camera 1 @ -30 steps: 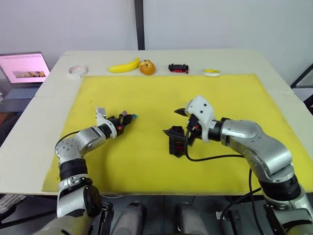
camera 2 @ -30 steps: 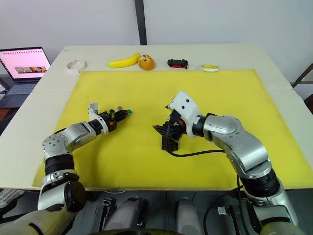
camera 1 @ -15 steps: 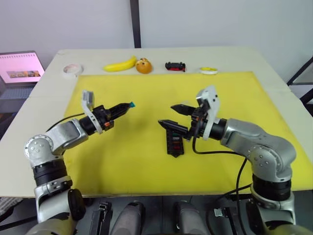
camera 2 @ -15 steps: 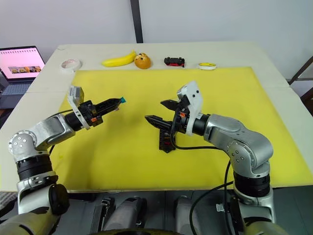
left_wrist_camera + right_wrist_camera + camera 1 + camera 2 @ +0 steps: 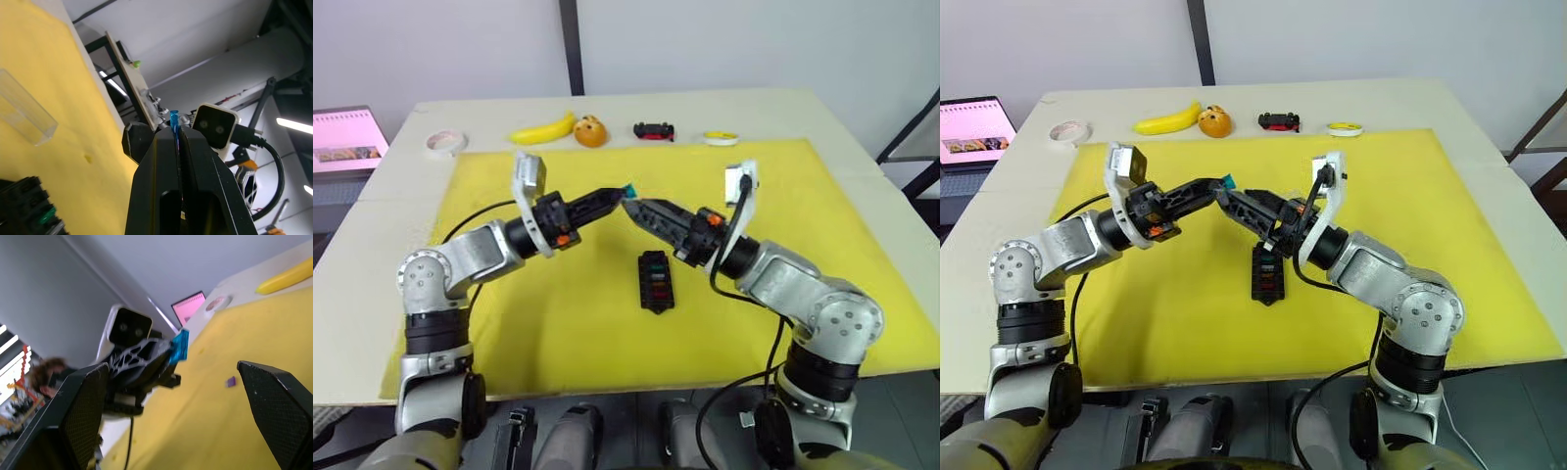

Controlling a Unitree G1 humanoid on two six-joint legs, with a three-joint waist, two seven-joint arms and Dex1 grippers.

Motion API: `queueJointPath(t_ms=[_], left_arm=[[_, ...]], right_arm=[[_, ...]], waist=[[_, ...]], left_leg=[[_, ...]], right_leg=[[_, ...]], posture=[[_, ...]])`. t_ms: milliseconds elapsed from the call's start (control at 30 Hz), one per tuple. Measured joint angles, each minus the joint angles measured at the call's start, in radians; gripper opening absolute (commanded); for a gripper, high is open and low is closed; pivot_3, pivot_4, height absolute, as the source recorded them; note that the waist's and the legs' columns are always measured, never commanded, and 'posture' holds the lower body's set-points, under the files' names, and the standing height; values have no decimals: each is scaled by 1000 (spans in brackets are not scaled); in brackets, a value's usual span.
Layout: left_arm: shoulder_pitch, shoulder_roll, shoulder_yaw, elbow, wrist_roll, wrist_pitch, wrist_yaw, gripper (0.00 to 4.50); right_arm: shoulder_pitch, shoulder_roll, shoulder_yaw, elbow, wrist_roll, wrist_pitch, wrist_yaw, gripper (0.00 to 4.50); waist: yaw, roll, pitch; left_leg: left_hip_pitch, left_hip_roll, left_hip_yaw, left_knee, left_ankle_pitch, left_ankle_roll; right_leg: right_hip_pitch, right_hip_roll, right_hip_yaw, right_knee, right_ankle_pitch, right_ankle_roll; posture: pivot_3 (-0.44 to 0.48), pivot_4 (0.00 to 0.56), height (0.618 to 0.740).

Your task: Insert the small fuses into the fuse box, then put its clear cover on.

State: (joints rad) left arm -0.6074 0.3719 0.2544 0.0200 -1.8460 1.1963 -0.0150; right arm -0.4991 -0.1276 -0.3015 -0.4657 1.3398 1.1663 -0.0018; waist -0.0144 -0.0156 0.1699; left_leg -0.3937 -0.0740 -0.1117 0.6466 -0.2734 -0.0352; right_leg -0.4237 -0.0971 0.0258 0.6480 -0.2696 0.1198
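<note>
My left gripper [image 5: 612,199] is raised over the yellow mat [image 5: 783,176] and is shut on a small teal fuse [image 5: 628,188], which sticks out past its fingertips [image 5: 168,139]. My right gripper [image 5: 638,209] is open and points at that fuse from the other side, tip to tip; the fuse [image 5: 180,345] sits between its two spread fingers [image 5: 83,406]. Below both, the black fuse box [image 5: 654,280] lies on the mat with red and green fuses in its slots. The clear cover [image 5: 24,115] lies on the mat beyond the box. A purple fuse [image 5: 230,381] lies loose on the mat.
Along the table's far edge lie a white tape roll [image 5: 441,143], a banana [image 5: 540,130], an orange [image 5: 589,130], a black-and-red toy car [image 5: 652,129] and a yellow tape roll [image 5: 716,138]. A laptop [image 5: 347,137] stands at the far left.
Both arms have lifted and swung together above the fuse box. The right gripper left the box and now meets the left gripper's teal fuse. The camera has shifted too.
</note>
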Motion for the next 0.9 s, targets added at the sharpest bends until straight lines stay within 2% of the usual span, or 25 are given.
queueJointPath(t_ms=[100, 167, 533, 567, 600, 633, 667, 700, 900], left_arm=[[0, 0, -12, -2, -12, -25, -4, 0], [0, 1, -24, -2, -18, -42, -5, 0], [10, 11, -60, -3, -20, -78, -22, 0], [12, 11, -64, -2, -20, -82, -22, 0], [13, 11, -66, -2, -20, -89, -22, 0], [13, 12, -67, -2, -20, -92, -22, 0], [13, 12, -68, -2, -20, -95, -22, 0], [13, 11, -68, -2, -22, -96, -24, 0], [13, 13, -81, -2, -29, -100, -25, 0]], right_arm=[[0, -6, 6, 12, 63, -41, -62, 3657], [1, -22, 22, 19, 98, -68, -95, 2729], [8, -98, 103, 30, 209, -179, -161, 2729], [9, -102, 109, 32, 213, -185, -162, 2193], [9, -112, 119, 34, 215, -192, -162, 1938], [10, -121, 128, 36, 216, -195, -163, 1476], [11, -129, 137, 38, 217, -201, -163, 848], [12, -132, 139, 40, 217, -206, -166, 507], [16, -163, 157, 48, 237, -239, -170, 507]], waist=[[0, 0, 0], [0, 0, 0], [0, 0, 0], [0, 0, 0], [0, 0, 0], [0, 0, 0], [0, 0, 0], [0, 0, 0], [0, 0, 0]], left_leg=[[0, 0, 0, 0, 0, 0], [0, 0, 0, 0, 0, 0], [0, 0, 1, 0, 0, 1], [0, 0, 1, 0, 0, 1], [-1, 0, 1, 0, 0, 1], [-1, 0, 1, 1, 0, 1], [0, 0, 1, 0, 0, 1], [-1, 0, 0, 1, 0, 1], [-1, 0, 1, 1, 0, 1]], right_leg=[[0, 0, 0, 0, 0, 0], [0, 0, 0, 0, 0, 0], [0, 1, 0, 0, 0, 0], [0, 1, 0, 0, 0, 0], [0, 1, 0, 0, 0, 0], [0, 1, 0, 0, 0, 0], [0, 1, 0, 0, 0, 0], [0, 1, 0, 0, 0, 0], [0, 1, 0, 0, 0, 0]], posture=[[0, 150, 740], [0, 150, 740], [0, 150, 740], [0, 150, 740], [0, 150, 740], [0, 150, 740], [0, 150, 740], [0, 150, 740], [0, 150, 740]])
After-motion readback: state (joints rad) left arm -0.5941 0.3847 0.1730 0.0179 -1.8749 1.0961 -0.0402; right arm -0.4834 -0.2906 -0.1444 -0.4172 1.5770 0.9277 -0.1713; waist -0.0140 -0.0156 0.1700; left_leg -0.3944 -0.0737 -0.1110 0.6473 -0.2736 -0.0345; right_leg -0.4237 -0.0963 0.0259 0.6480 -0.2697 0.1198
